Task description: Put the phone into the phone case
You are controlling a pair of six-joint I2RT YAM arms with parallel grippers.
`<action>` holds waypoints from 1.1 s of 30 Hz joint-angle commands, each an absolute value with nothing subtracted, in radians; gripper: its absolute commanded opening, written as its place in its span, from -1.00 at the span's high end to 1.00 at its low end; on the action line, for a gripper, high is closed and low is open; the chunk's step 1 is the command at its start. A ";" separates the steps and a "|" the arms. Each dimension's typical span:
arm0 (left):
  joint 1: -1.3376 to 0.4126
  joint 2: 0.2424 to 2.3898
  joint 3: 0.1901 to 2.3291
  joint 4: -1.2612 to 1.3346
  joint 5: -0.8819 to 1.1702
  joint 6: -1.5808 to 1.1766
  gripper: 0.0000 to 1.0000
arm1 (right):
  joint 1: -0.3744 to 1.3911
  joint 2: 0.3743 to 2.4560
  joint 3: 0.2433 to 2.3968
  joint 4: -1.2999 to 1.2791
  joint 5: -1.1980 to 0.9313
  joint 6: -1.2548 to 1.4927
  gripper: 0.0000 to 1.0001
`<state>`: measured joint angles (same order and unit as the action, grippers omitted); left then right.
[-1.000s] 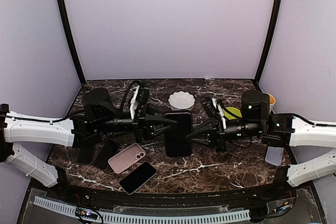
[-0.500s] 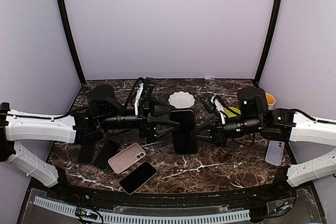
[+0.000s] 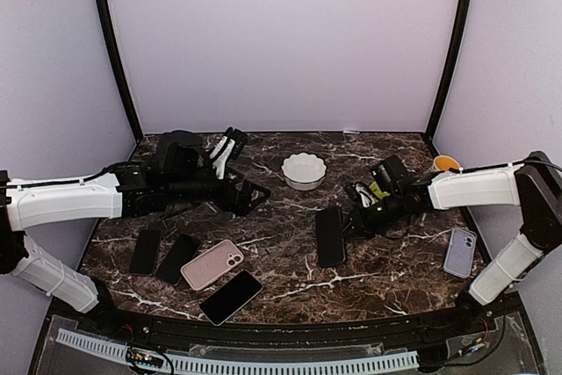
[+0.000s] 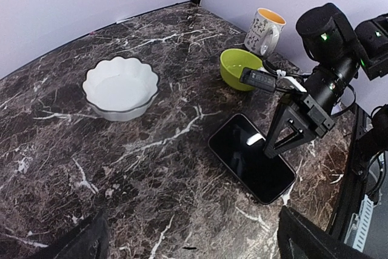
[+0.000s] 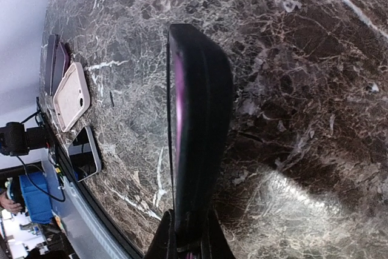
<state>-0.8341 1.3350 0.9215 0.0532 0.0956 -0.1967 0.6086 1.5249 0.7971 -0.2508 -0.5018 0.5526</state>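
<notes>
Right claw (image 5: 187, 238) pinching phone (image 5: 197, 119) edge, left claw (image 3: 250, 196) spread wide

The right gripper (image 3: 349, 221) grips the right edge of a black phone (image 3: 329, 236), low at the marble table (image 3: 281, 142) just right of centre. The left gripper (image 3: 248, 195) hangs well apart from it, near a white bowl (image 3: 304, 169). A pink phone case (image 3: 212, 264) lies front left with a second black phone (image 3: 230, 297) just beside it. A lilac phone (image 3: 459, 252) sits far right.
</notes>
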 commanded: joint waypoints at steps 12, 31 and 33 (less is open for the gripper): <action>-0.825 1.285 0.899 -0.035 0.113 -0.128 -0.97 | 0.682 1.605 1.021 -0.619 0.069 0.550 -0.11; -0.797 1.274 0.899 -0.033 0.149 -0.133 -0.98 | 0.986 1.792 0.893 -0.669 0.148 0.805 0.46; -0.794 1.272 0.900 -0.032 0.154 -0.134 -0.97 | 0.986 1.784 0.937 -0.742 0.191 0.795 0.45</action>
